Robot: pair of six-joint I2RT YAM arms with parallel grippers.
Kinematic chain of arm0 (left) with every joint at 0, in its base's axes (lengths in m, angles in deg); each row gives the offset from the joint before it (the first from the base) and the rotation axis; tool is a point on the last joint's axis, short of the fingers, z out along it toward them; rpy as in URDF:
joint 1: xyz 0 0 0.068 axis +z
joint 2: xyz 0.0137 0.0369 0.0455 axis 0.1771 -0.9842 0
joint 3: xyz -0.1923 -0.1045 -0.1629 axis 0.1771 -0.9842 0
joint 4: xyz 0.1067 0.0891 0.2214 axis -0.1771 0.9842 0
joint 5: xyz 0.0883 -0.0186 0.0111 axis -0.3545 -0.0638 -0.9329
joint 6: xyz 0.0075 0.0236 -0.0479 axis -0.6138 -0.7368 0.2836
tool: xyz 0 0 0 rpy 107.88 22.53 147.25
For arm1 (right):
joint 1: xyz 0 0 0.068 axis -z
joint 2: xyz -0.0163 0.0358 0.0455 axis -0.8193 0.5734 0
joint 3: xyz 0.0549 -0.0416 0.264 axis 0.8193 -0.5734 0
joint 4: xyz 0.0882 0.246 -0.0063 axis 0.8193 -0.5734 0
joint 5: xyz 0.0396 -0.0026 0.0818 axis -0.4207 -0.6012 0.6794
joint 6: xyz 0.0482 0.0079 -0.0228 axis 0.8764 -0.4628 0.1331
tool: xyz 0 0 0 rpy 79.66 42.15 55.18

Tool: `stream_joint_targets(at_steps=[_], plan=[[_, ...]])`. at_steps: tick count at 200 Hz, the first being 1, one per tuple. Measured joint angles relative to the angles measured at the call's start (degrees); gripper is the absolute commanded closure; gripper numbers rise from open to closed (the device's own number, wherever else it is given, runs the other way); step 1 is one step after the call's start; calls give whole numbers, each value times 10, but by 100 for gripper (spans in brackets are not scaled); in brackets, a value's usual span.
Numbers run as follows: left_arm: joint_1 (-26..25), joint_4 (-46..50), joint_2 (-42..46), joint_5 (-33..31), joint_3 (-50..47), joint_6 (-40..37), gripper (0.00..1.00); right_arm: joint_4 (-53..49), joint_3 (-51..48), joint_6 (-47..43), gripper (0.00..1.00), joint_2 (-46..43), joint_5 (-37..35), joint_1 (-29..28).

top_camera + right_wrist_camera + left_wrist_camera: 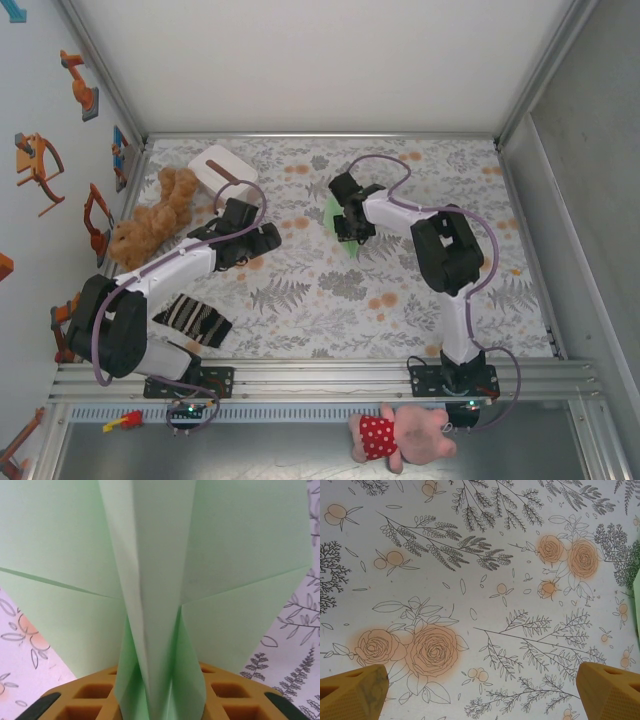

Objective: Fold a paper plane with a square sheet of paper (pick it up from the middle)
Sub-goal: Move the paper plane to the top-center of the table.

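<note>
Overhead view of the two-arm rig on a desk [300, 300] covered in a floral print. The pale green paper plane [334, 212] lies mid-desk toward the far side, under the right gripper [352, 222], with one pointed end showing on the near side of it. In the right wrist view the plane's [150, 580] raised centre fold runs down between the orange fingers [85, 700], with the wings spread flat to either side. Whether the jaws clamp the fold or stand just off it cannot be told. The left gripper [258, 238] hangs over bare desk to the left of the plane, spread wide and grasping nothing. A white box [215, 165], a teddy bear [150, 215] and a striped cloth [195, 320] lie at the desk's left. A pink plush pig [400, 435] lies in front of the arm bases.
</note>
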Motion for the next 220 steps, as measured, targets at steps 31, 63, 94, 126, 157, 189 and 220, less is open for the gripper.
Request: stream_joint_targets(at_steps=[31, 63, 94, 126, 157, 189, 220], plan=[[0, 3, -3, 0, 0, 0, 4, -3, 31, 4, 62, 21, -17, 19], [0, 4, -5, 2, 0, 0, 4, -10, 87, 4, 62, 57, -38, 38], [0, 4, -5, 2, 0, 0, 4, -10, 105, 4, 62, 70, -49, 41], [0, 4, -5, 2, 1, 0, 4, -10, 111, 4, 62, 75, -53, 41], [0, 4, -6, 6, 1, 1, 4, -9, 118, 4, 62, 80, -52, 43], [0, 4, -6, 10, 5, 1, 4, -9, 120, 4, 61, 79, -47, 45], [0, 5, 2, 9, 11, 1, 4, -17, 120, 2, 56, 72, -35, 50]])
